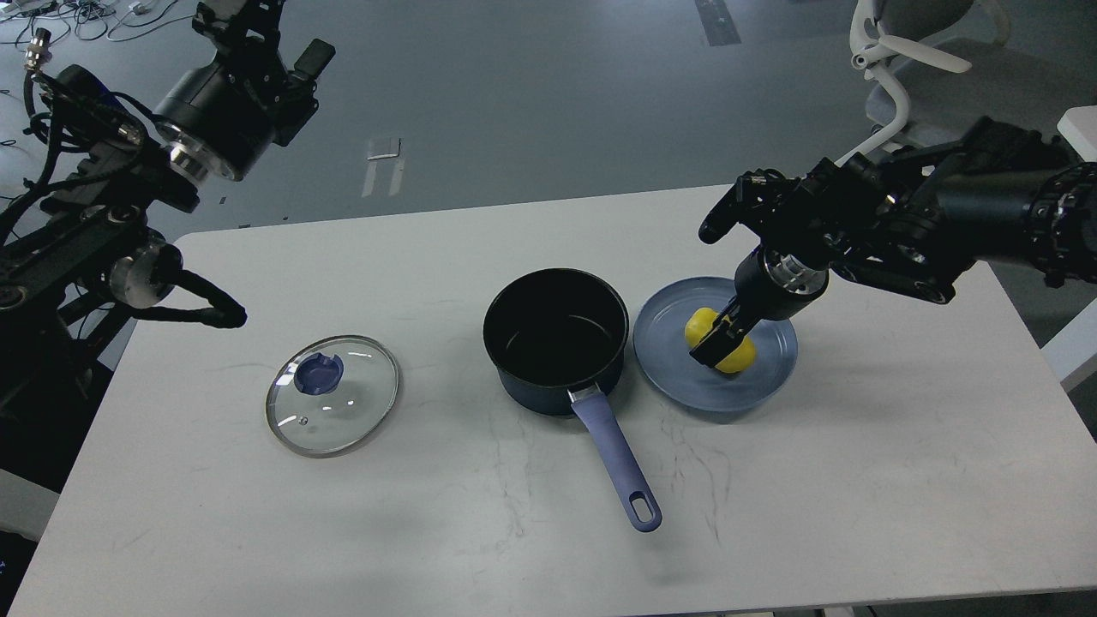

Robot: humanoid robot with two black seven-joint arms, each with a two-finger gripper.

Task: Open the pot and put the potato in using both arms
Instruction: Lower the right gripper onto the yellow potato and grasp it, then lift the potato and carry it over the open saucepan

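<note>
The dark navy pot [555, 338] stands open at the table's middle, its blue handle [617, 463] pointing toward me. Its glass lid [332, 394] lies flat on the table to the left. The yellow potato [739, 355] lies on a blue-grey plate [664, 343] just right of the pot. My right gripper [716, 341] is down on the potato, one dark finger crossing its front. I cannot tell whether it is closed on it. My left gripper [274, 38] is raised high at the far left, away from everything, its fingers unclear.
The white table [857, 480] has its right edge close to my right arm. A white chair [891, 60] stands behind the table's right end. Cables lie on the floor at the back left.
</note>
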